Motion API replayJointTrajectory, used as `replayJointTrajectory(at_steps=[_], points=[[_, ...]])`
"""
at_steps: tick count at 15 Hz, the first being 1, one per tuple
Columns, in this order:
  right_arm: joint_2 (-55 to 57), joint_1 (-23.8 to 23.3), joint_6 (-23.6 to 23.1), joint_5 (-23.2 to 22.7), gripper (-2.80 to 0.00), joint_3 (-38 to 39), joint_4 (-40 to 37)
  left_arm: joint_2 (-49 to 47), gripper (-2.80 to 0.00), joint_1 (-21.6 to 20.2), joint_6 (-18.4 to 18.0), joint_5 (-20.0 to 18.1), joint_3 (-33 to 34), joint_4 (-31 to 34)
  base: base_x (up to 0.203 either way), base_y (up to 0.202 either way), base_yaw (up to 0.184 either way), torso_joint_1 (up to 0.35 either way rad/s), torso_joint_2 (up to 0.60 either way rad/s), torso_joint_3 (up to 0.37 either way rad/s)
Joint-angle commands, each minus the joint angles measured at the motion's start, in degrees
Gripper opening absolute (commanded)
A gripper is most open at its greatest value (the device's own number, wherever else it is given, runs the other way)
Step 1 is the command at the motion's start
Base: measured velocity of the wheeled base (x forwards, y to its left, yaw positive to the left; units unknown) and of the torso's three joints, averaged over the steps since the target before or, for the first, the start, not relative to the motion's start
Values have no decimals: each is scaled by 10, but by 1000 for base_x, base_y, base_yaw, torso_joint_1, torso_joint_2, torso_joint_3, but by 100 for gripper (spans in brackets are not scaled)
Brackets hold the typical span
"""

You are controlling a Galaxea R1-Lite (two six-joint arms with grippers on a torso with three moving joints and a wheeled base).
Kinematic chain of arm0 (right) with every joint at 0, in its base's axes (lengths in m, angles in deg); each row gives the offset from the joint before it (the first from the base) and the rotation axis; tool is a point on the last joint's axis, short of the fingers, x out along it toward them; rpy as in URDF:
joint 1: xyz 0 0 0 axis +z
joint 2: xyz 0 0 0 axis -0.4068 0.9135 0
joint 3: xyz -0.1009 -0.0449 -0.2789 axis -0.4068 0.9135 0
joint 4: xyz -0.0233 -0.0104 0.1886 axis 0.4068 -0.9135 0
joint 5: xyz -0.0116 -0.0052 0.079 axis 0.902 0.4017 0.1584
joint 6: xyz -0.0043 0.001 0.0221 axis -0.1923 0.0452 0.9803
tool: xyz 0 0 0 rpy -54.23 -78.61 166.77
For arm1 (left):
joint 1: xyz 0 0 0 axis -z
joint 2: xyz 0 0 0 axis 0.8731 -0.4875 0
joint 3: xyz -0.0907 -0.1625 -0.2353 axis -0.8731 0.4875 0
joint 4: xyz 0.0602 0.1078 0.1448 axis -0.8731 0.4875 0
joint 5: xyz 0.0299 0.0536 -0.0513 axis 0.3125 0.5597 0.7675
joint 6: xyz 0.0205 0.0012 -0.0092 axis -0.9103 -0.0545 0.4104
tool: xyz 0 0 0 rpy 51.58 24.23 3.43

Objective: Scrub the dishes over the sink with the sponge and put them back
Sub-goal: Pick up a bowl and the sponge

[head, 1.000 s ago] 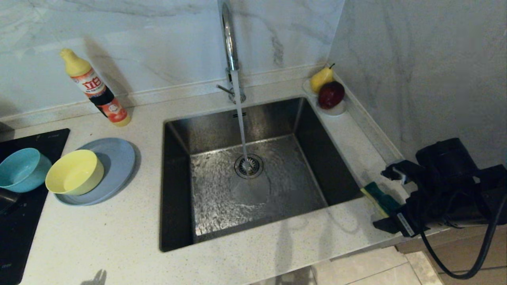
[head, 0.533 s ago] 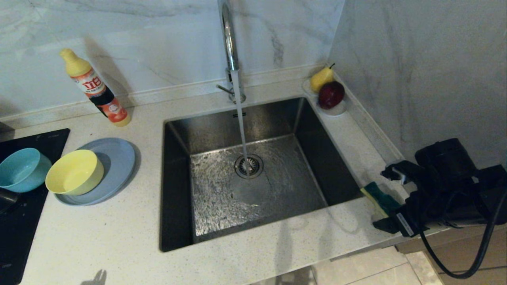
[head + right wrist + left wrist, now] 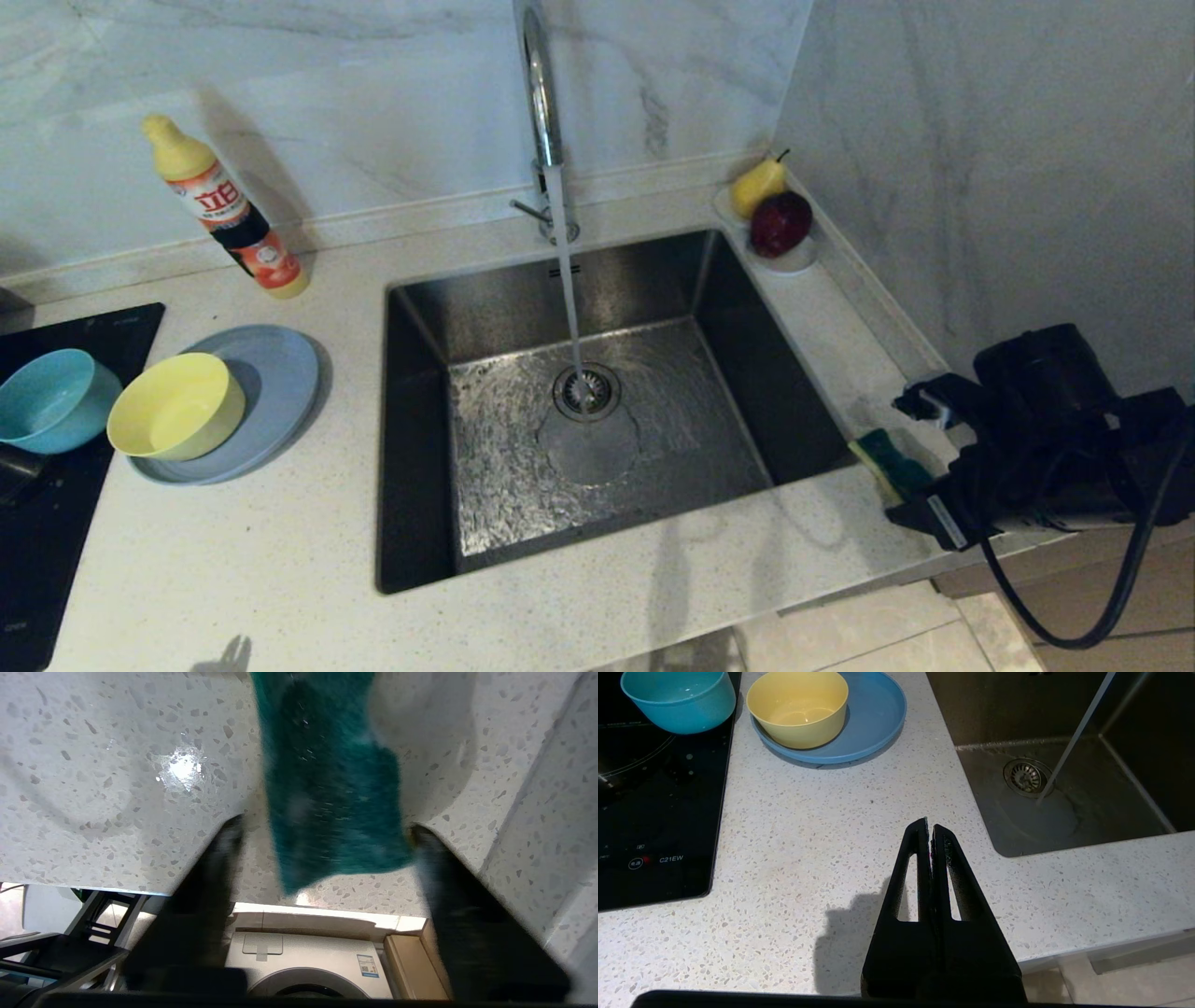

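The green-and-yellow sponge (image 3: 885,455) lies on the counter at the sink's near right corner. My right gripper (image 3: 920,462) straddles it, open. In the right wrist view the green face (image 3: 331,788) sits between the fingers. One fingertip (image 3: 420,835) touches its edge and the other stands apart. The yellow bowl (image 3: 175,406) rests on the grey-blue plate (image 3: 280,373), left of the sink (image 3: 504,485). The teal bowl (image 3: 47,397) stands on the black cooktop. My left gripper (image 3: 930,826) is shut and empty above the counter's front edge.
Water runs from the chrome tap (image 3: 540,93) onto the drain strainer (image 3: 586,390). A detergent bottle (image 3: 224,210) stands at the back left. A white saucer with a pear and an apple (image 3: 780,224) sits in the back right corner. The black cooktop (image 3: 654,812) fills the left.
My right gripper's fingers have drawn closer together around the sponge, and the hand has edged slightly toward the sink. The left arm and the dishes have not moved.
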Motion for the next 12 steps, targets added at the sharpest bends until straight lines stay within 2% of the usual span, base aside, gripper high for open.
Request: replayJointTrajectory(at_steps=[1,12], points=[[6,0,0,0,-280,0,0,-1,-280,0,0,0,23,-1,0,0,0,0,0,0],[-26,1,1,0,-280,-13,-4,-1,-280,0,0,0,23,-1,0,0,0,0,0,0]])
